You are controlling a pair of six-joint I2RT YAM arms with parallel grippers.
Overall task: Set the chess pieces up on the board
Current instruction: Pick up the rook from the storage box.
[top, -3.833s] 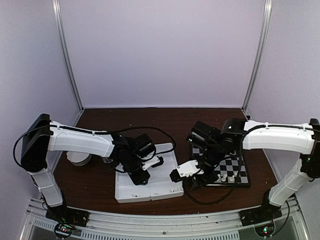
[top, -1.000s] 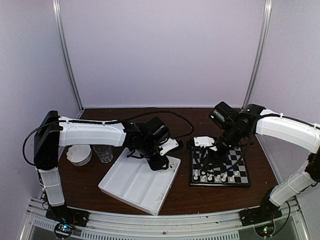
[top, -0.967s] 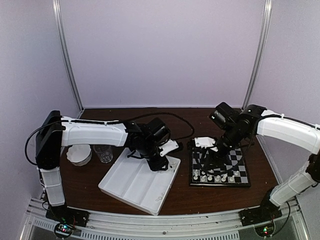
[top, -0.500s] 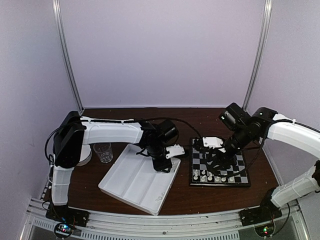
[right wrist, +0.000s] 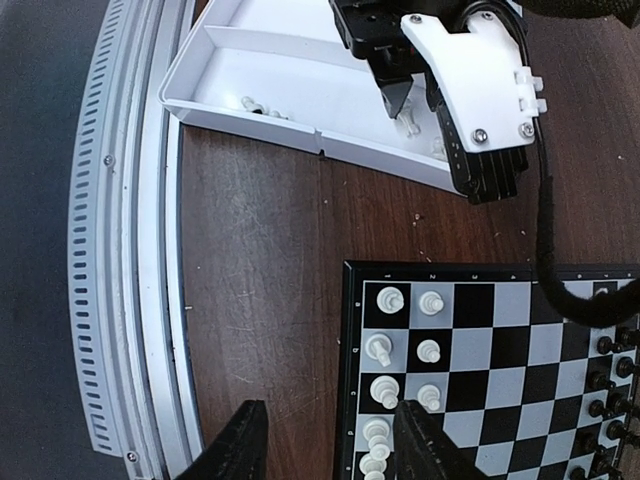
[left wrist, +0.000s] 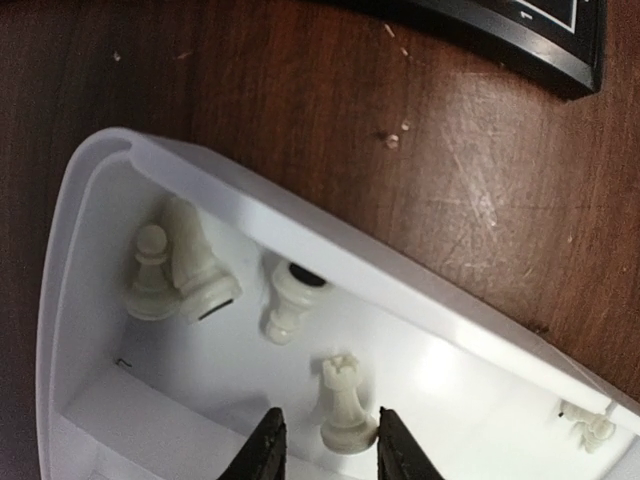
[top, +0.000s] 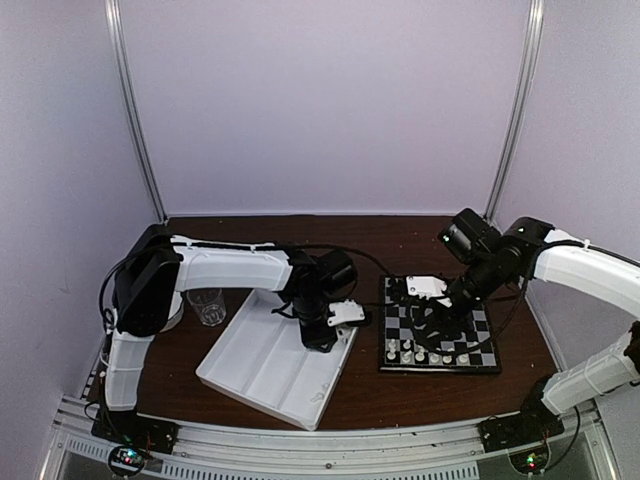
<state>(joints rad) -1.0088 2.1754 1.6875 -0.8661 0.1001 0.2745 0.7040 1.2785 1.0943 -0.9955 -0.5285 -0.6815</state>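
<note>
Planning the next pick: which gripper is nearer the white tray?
Left. The left gripper is in a corner of the tray, open around a white piece. The right gripper hovers over the board edge, apart from the tray.

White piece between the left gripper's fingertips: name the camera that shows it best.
Left wrist: the white piece sits large between the left gripper's open fingers. Right wrist shows a speck; the top view hides it.

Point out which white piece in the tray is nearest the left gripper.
The crown-topped piece, right between the fingers of the left gripper. The pawn and the piece showing its hollow base lie farther off, toward the tray's corner.
</note>
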